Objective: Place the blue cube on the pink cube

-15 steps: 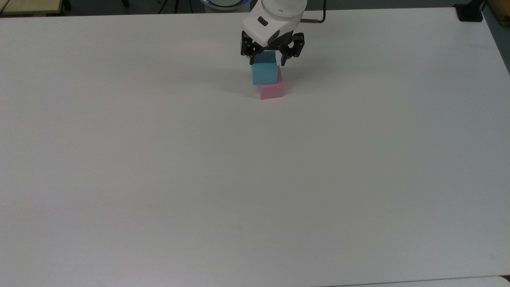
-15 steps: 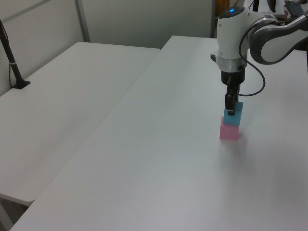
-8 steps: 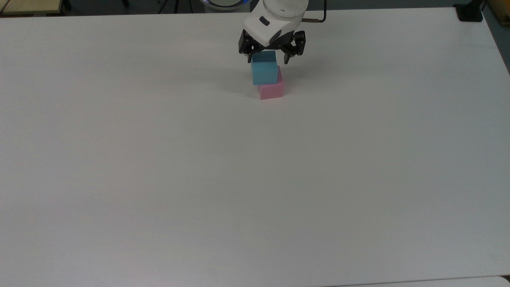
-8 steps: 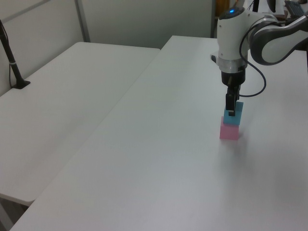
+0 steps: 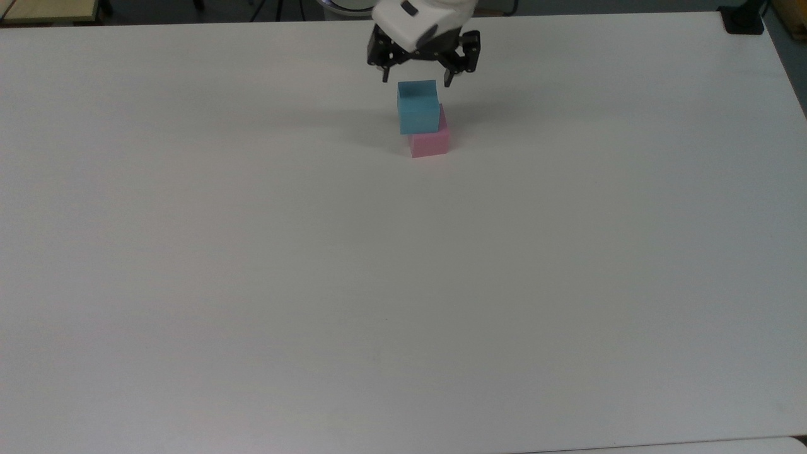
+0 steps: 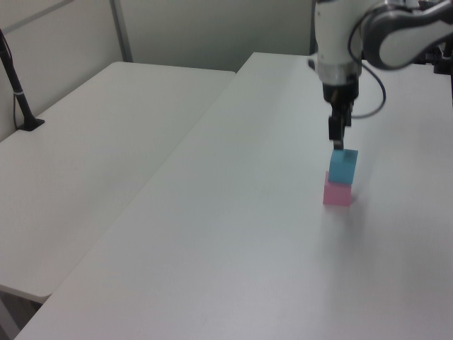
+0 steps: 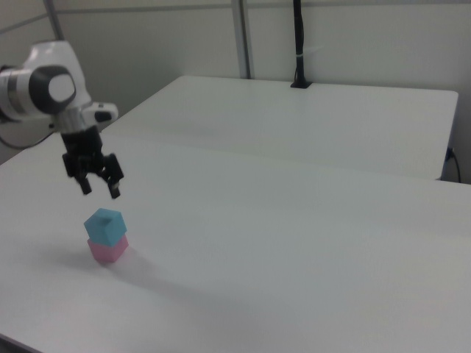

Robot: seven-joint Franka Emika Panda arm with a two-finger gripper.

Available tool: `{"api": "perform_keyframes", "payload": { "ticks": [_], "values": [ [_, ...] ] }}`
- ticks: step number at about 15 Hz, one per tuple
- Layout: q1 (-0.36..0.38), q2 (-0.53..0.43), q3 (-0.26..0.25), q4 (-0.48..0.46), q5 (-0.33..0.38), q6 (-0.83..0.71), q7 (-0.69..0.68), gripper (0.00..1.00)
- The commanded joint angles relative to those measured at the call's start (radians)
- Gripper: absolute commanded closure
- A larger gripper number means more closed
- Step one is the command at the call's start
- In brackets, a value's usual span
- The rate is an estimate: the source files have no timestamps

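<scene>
1. The white worktop (image 5: 252, 284) carries the two cubes close to its far edge in the top view, roughly midway between the top view's left and right edges of the worktop. A second white worktop (image 6: 92, 142) stands beside it, on the left view's left, with a narrow seam between the two.
2. The robot arm (image 7: 44, 88), white with dark joints, reaches in over the far edge of the worktop in the top view and points its hand down.
3. The hand (image 5: 417, 79) hangs in the air above the cubes, its two black fingers (image 7: 85, 187) spread apart and holding nothing. In the right view a clear gap shows between the fingertips and the cube below; in the left view the fingertips end just above that cube's top.
4. The blue cube (image 5: 418, 113) sits on top of the pink cube, directly under the hand and free of it. It is set a little off square: in the top view it overhangs toward the worktop's left edge.
5. The pink cube (image 5: 430, 142) rests flat on the worktop beneath the blue cube, touching it, with part of its top face uncovered on the top view's right.
</scene>
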Motion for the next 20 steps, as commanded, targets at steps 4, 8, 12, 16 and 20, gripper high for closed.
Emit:
{"api": "perform_keyframes", "payload": {
  "ticks": [4, 8, 12, 16, 20],
  "values": [
    [-0.014, -0.003, -0.221, 0.285, 0.033, -0.129, -0.084, 0.00],
    [-0.018, -0.006, -0.321, 0.371, 0.041, -0.159, -0.212, 0.00],
    [-0.018, -0.003, -0.346, 0.390, 0.041, -0.159, -0.275, 0.00],
    [-0.012, -0.003, -0.344, 0.384, 0.038, -0.172, -0.270, 0.00],
    [-0.009, -0.003, -0.344, 0.388, 0.038, -0.220, -0.278, 0.00]
  ]
}}
